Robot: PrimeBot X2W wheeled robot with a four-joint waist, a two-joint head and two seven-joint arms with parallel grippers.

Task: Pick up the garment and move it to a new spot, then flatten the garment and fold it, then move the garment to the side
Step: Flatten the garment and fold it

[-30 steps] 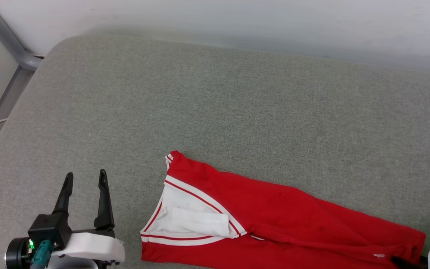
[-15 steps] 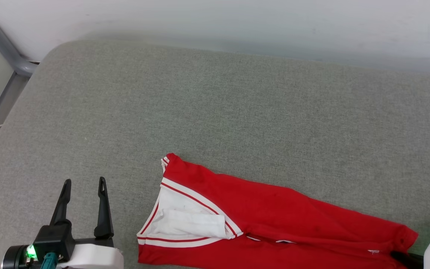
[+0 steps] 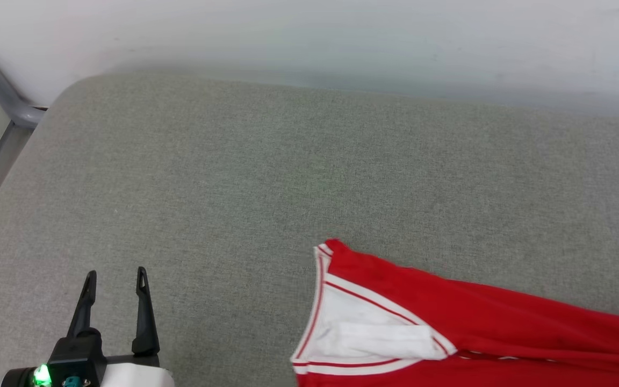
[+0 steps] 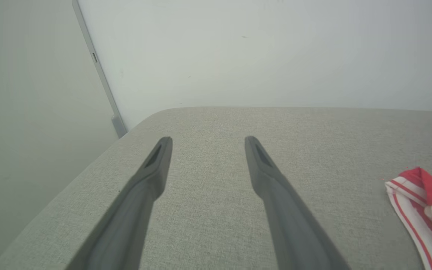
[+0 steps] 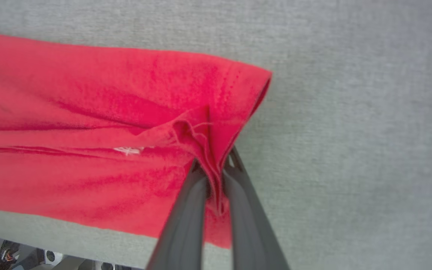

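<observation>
While squeezed tight, pinches a bunched corner of the garment (image 5: 88,112) in the right gripper (image 5: 214,164), cloth lying to its left. Spread wide and empty at the left gripper (image 4: 208,144), garment to its right.

Left tool (image 3: 115,272) spread wide; right tool (image 5: 215,164) pinched closed.

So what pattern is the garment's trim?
White with red stripes; trim shows best in head view.

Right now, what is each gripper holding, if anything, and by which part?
Right gripper: shut on the red jersey shirt with white striped trim, pinching a bunched fold at its plain red end. Left gripper: open, holding nothing.
</observation>
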